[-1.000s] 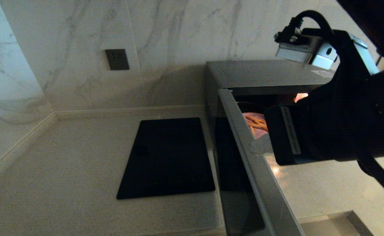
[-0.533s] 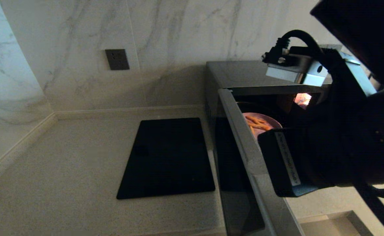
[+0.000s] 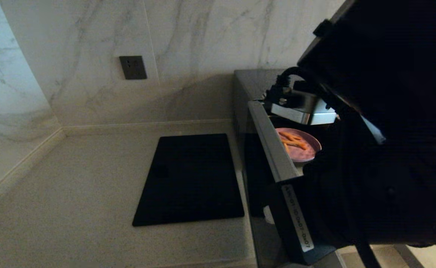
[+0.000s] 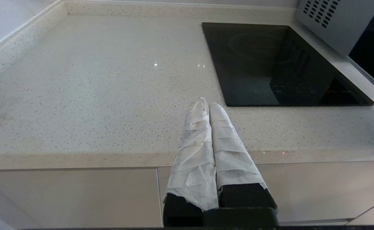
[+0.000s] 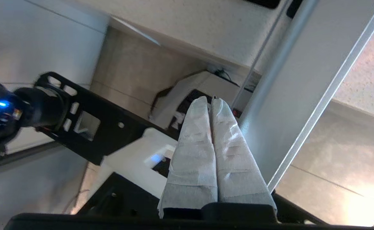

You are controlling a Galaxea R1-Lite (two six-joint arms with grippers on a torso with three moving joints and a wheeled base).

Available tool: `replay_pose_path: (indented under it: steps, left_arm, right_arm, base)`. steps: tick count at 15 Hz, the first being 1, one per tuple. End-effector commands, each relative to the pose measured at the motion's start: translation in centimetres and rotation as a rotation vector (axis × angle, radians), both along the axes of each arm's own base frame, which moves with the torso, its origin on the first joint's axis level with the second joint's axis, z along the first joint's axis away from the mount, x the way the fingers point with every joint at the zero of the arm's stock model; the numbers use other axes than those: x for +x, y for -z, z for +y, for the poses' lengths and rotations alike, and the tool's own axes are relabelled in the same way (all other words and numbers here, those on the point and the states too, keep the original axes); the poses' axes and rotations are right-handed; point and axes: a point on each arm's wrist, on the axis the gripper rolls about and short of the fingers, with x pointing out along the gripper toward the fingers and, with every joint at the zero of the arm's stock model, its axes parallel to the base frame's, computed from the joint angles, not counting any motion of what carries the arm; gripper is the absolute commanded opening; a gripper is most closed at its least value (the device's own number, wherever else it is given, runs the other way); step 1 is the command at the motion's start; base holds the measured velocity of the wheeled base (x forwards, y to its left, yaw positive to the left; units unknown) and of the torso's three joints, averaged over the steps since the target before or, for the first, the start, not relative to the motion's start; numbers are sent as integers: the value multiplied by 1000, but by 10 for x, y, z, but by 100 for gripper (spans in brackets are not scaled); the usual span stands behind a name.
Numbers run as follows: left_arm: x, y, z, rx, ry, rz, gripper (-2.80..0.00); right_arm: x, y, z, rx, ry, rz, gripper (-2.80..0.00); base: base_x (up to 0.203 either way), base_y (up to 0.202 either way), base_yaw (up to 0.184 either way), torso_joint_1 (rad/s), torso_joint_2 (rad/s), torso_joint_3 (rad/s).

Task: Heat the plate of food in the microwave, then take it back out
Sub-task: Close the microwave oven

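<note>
Lilac plastic plate of food (image 3: 303,149) sitting inside the microwave (image 3: 257,89) with the door (image 3: 274,152) swung wide open.

The plate's small and round with a few thin golden-orange fries on it, just behind the door's flat silvery edge. The microwave is a boxy dark thing at the right end of the speckled stone countertop (image 3: 72,208), right next to a flat glossy black cooktop (image 3: 190,178). Right gripper (image 5: 211,100) has its crinkly white-wrapped fingers pressed together with nothing between them, just beside the door's smooth metal edge. Left gripper (image 4: 205,104), same wrapping, fingers also closed and empty, hangs over the countertop's front edge near the cooktop's corner.
</note>
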Motion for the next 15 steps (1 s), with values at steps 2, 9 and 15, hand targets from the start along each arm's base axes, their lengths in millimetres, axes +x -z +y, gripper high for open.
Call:
replay_pose_path:
  steps: [2,9,15]
  left_arm:
    - [0,0,0,-1,-1,1,-280]
    - [0,0,0,-1,-1,1,-280]
    - [0,0,0,-1,-1,1,-280]
  right_arm:
    - [2,3,-1,-33,17,6,-280]
    - [17,4,-20,-140,202,-83,-280]
    - [32,11,-39,-209,363,-97,-280]
  base:
    - [0,0,0,0,0,0]
    - [0,0,0,0,0,0]
    - [0,0,0,0,0,0]
